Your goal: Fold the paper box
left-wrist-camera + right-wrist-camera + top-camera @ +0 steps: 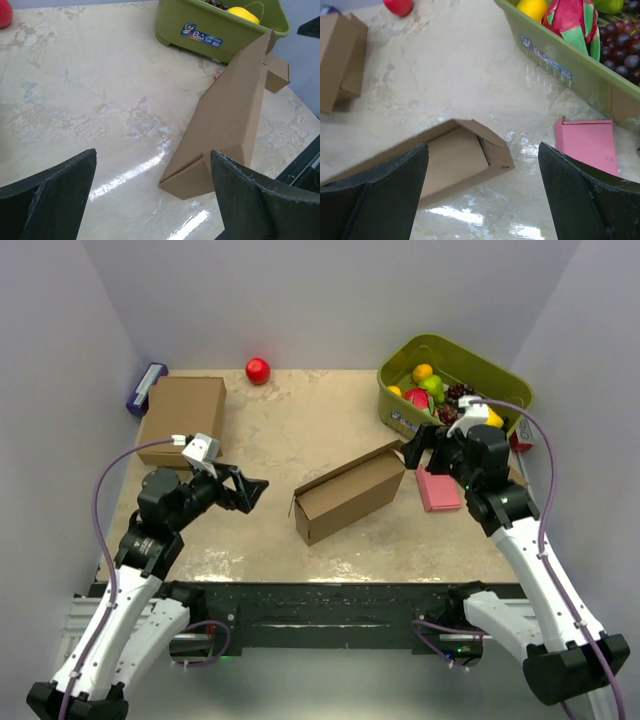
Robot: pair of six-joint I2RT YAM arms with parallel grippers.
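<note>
Brown corrugated cardboard, the paper box (345,495) lies near the middle of the marbled table (300,430), set at a slant and partly folded into a long shallow shape. The left gripper (252,494) hovers just left of it, its fingers spread wide and empty. The right gripper (420,448) is at the box's right end, its fingers likewise wide, holding nothing.

Left arm (148,540) bent at centre-left of the top view, left tool (252,492) jaws spread wide and pointing right; right arm (528,545) up the right side, right tool (414,448) likewise spread wide, pointing left, nothing gripped.
</note>
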